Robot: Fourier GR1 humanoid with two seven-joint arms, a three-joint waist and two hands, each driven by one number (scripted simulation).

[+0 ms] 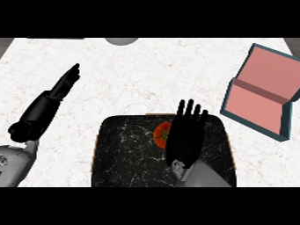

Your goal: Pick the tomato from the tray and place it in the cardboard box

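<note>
The white marbled counter (139,83) is stretching wide and bare toward twelve o'clock, while the dark marbled tray (129,154) is sitting against its six o'clock edge and the open, pink-lined cardboard box (266,94) is lying at two o'clock, well apart from the tray. The left hand (66,81) is resting at ten o'clock with straight fingers, and the right hand (186,132) is hovering over the tray's upper right part, fingers extended. The red tomato (161,134), green-stemmed, is lying on the tray, peeking out at nine o'clock of that hand.
</note>
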